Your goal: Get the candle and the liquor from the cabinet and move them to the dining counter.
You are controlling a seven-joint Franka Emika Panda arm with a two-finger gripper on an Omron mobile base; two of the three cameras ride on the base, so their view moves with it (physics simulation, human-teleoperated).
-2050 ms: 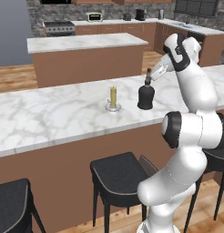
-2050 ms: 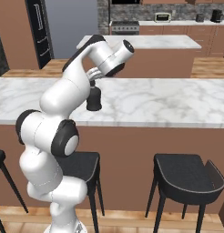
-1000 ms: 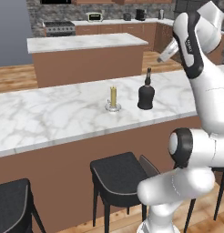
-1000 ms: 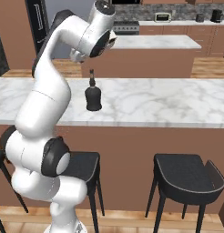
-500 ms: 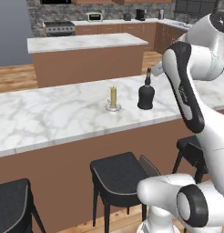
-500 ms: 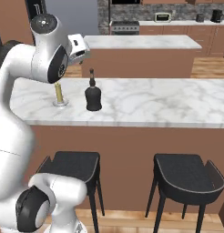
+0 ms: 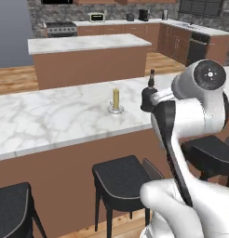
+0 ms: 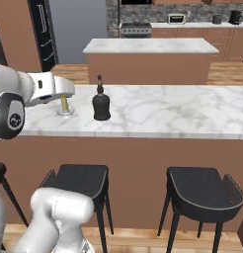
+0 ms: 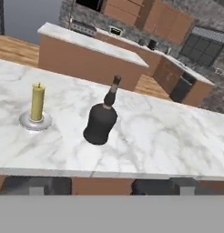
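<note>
- On the long white grey-veined marble dining counter [image 9: 177, 141], seen from the hand camera, the short pale-yellow candle [image 9: 37, 102] on its round silvery dish stood to the left, the squat black liquor bottle [image 9: 101, 122] just right of it, both upright and apart.
- From the left base camera, the white arm hid the lower right part of the bottle, leaving its neck and most of its body visible; the candle [image 7: 116, 99] stood clear.
- From the right base camera, the arm crossed in front of the candle [image 8: 64, 105], while the bottle [image 8: 101, 104] showed whole, black stools [image 8: 203, 190] below.
- Gripper: fingers spread fully wide, grasping nothing, back from the counter's near edge.
</note>
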